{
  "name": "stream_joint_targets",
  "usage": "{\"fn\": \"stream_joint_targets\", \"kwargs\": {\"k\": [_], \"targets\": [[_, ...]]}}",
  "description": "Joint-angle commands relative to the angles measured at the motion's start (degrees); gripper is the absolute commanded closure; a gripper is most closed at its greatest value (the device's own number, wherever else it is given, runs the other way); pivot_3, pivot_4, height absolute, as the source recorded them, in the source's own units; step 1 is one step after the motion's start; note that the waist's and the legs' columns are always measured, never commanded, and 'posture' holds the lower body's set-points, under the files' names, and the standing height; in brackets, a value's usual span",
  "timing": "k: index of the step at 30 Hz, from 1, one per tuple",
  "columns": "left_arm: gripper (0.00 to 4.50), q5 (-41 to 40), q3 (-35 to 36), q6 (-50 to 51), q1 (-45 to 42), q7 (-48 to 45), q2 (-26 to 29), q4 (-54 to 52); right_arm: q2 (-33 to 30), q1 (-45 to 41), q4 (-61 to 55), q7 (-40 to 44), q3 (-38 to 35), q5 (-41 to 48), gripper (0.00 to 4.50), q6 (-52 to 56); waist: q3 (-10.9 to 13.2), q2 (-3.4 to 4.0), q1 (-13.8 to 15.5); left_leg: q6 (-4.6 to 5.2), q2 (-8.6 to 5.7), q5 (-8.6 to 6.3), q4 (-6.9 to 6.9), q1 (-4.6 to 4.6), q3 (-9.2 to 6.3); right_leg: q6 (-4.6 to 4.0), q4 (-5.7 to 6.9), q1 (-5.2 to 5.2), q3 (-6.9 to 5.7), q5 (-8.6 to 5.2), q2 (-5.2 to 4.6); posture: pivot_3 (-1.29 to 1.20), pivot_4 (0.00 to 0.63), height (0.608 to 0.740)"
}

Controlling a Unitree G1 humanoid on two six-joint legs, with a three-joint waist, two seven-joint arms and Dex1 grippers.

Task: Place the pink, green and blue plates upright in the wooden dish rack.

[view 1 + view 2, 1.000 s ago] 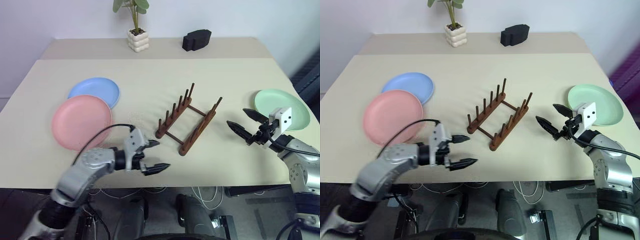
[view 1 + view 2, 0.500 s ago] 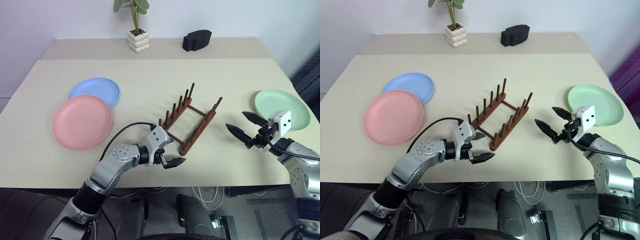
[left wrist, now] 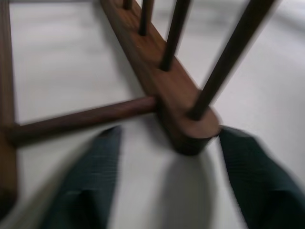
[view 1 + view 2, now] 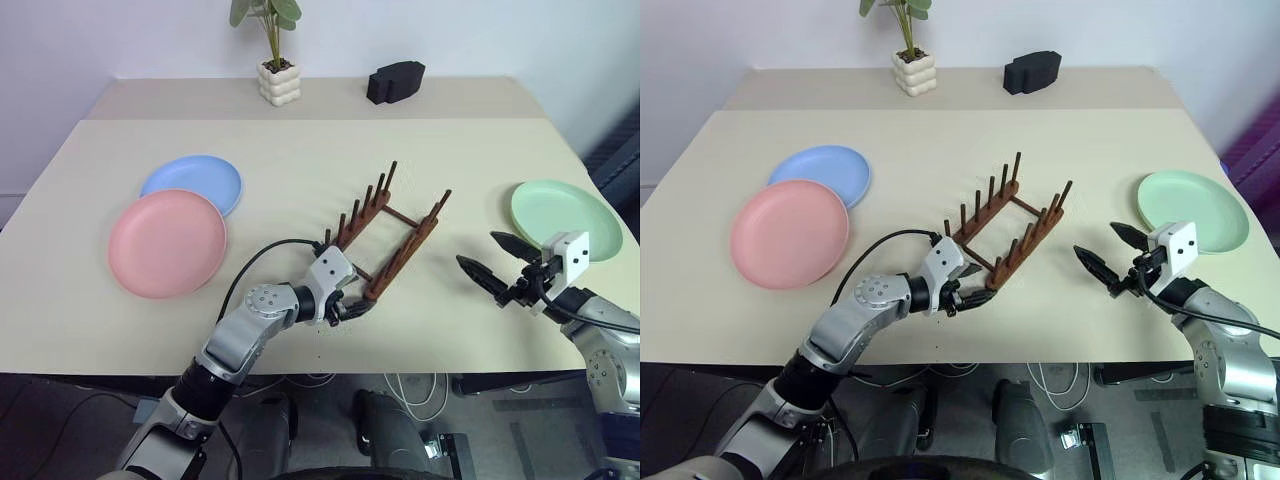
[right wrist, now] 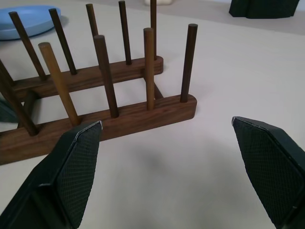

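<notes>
Now, at the rack:
Rack: wooden dish rack [image 4: 388, 237] is standing mid-table, one only, holding no plates.
Change: left gripper [image 3: 167, 157] has swung in from the table edge; fingers are narrowing around the rack's near rail end, one touching it.
Meaning: probably steadying or repositioning the rack first.
Right gripper [image 4: 492, 265]: hovering right of rack, fingers spread.
Plates: three, lying flat — pink plate [image 4: 167, 243], blue plate [image 4: 194, 181] left of rack, green plate [image 4: 560, 214] right.

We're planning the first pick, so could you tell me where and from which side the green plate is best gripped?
Probably the green plate's rim nearest the right gripper. The plate lies flat on the table, so only its thin raised edge offers a pinch; one finger over, one under, coming in low from that near side.
</notes>
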Motion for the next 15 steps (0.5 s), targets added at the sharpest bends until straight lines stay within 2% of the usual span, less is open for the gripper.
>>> {"fn": "stream_joint_targets", "kwargs": {"k": [1,2,8,12,15], "targets": [[3.44,1.0,0.2,0.4,0.8,0.9,-0.2,-0.5,-0.1,0.2,-2.9,-0.5,-1.8,0.9,0.0,-0.1,0.0,0.01,0.0,0.0,0.0,0.0,0.0,0.0,0.0,0.0,0.0,0.0,0.0,0.0,0.0,0.0,0.15,0.736],[3.74,1.2,0.5,0.3,0.8,1.5,-0.4,-0.4,-0.2,0.2,-2.9,-0.5,-1.8,1.0,0.0,0.0,0.0,0.02,0.1,0.0,0.0,0.0,0.01,0.0,0.0,0.0,0.0,0.01,0.0,0.0,0.0,0.0,0.15,0.736],[3.74,4.6,2.3,-0.6,0.9,4.9,1.0,0.6,-0.4,-0.2,-3.2,-0.9,-1.7,1.1,0.0,0.4,0.0,0.06,0.4,0.0,0.0,0.0,0.01,0.05,0.01,-0.01,0.0,0.03,0.0,0.0,0.01,0.0,0.15,0.736],[3.74,1.0,5.3,-7.1,2.9,-2.8,6.0,-1.8,-0.7,-0.6,-3.4,-0.7,-1.5,1.3,0.0,0.8,-0.1,0.1,0.1,0.0,0.04,0.0,-0.03,0.12,0.05,-0.02,0.03,0.04,0.01,0.0,0.04,0.0,0.15,0.736],[3.74,-0.3,6.9,-15.6,3.8,-10.9,11.9,-1.8,-1.0,-0.9,-3.0,-0.4,-1.5,1.2,0.0,0.9,-0.1,0.11,-0.3,0.0,0.11,0.0,-0.11,0.14,0.03,-0.04,0.03,0.03,0.01,-0.01,0.1,0.0,0.15,0.736]]}}
